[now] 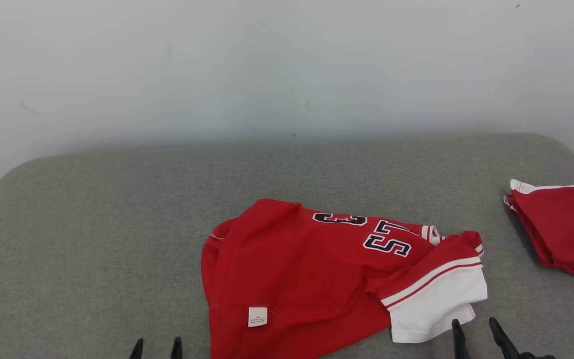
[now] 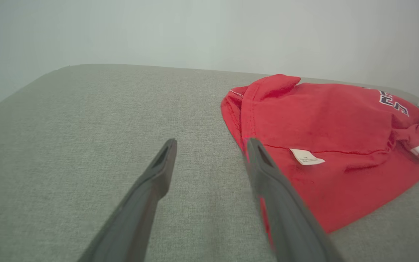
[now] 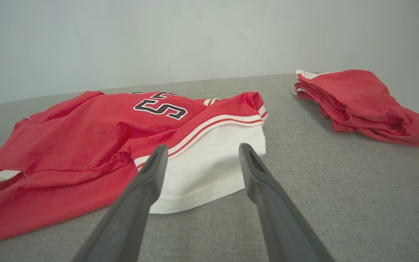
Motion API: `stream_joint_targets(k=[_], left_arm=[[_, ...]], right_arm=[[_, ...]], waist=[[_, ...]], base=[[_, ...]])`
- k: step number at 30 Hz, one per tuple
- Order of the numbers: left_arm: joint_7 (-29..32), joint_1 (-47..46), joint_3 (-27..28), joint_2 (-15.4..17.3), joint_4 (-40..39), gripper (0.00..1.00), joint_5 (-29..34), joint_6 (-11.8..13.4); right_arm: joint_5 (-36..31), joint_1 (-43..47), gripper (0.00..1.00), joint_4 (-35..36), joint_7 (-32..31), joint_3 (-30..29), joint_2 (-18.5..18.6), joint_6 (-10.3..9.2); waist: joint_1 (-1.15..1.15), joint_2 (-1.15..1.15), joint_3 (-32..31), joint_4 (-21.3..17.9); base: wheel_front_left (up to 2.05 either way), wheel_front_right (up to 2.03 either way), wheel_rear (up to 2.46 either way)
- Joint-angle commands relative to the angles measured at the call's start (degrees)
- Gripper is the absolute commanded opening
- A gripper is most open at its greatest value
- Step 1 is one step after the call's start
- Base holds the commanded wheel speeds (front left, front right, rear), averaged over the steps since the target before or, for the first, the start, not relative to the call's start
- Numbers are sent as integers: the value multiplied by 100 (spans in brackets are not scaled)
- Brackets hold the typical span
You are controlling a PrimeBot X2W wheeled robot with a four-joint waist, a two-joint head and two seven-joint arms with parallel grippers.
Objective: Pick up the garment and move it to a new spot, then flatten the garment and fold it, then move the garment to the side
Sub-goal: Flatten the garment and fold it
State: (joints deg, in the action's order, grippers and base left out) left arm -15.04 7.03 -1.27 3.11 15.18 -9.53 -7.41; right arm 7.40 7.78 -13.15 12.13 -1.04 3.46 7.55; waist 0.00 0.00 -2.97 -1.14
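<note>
I saw the jersey (image 1: 307,269) lying crumpled on the grey worktop (image 1: 92,224), near the front edge and a little right of the middle; it was red, with dark numbers on its far side, a small white label (image 1: 257,316) toward the front, and a white sleeve (image 1: 436,309) spread on its right side. A folded red pile (image 1: 561,229) sat well apart from it at the right edge. My left claw (image 1: 157,347) was at the front edge just left of the jersey, its fingers apart and empty; I could not tell whether the nearer finger touched the cloth. My right claw (image 1: 475,329) was at the front edge just beside the sleeve's hem, fingers apart as well, gripping nothing.
</note>
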Motion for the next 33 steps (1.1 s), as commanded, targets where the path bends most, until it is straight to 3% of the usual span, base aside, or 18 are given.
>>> stream_joint_targets(k=[1,6,12,22,33], left_arm=[[-18,-201,-188,46,162,100,-78,-6],[185,-865,-950,261,843,100,-471,-3],[635,-1600,-1480,427,1564,100,-990,-4],[1020,-2322,-1597,433,2426,100,-1389,-5],[1135,-2584,-2024,444,2554,100,-1824,-5]], right_arm=[[21,-61,100,2,-11,6,-14,-15],[57,-121,100,-29,-26,113,-23,-16],[86,-189,100,-90,-28,222,-29,-16],[71,-297,100,-134,-11,277,11,-16],[80,-345,100,-170,12,271,12,-16]], waist=[[0,0,27,-6],[0,0,118,-85],[0,0,276,-238],[0,0,516,-405],[0,0,552,-353]], base=[[0,0,0],[0,0,0],[0,0,0],[0,0,0],[0,0,0]])
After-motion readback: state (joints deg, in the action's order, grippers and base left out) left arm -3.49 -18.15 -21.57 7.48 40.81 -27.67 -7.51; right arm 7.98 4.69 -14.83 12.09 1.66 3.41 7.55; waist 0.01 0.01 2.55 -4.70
